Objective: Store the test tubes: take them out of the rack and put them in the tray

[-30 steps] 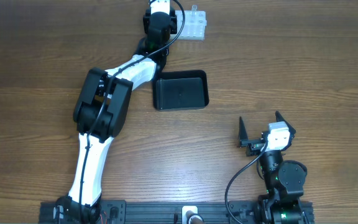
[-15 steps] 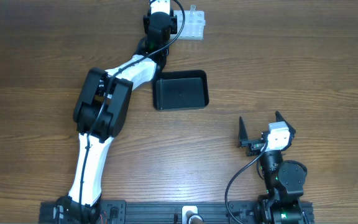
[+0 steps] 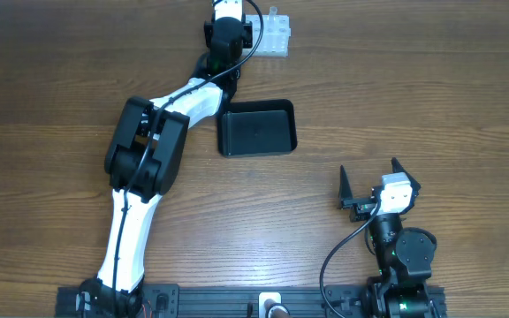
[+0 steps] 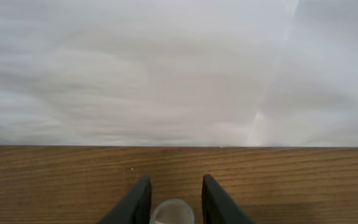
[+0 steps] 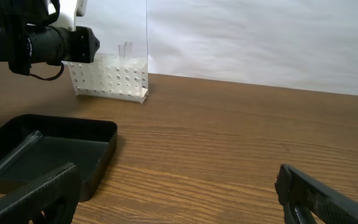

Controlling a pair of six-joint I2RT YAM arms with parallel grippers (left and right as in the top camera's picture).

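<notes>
The left jaws are closing on a test tube (image 4: 173, 213) at the rack (image 3: 273, 37) for lifting to the tray (image 3: 256, 106), while the right jaws are resting apart.

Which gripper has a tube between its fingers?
The left gripper, up by the rack, with a tube between its fingers. The right gripper stands open and empty.

Lab-like setup: test-tube rack (image 3: 272, 35) on wooden table (image 3: 431, 106).
</notes>
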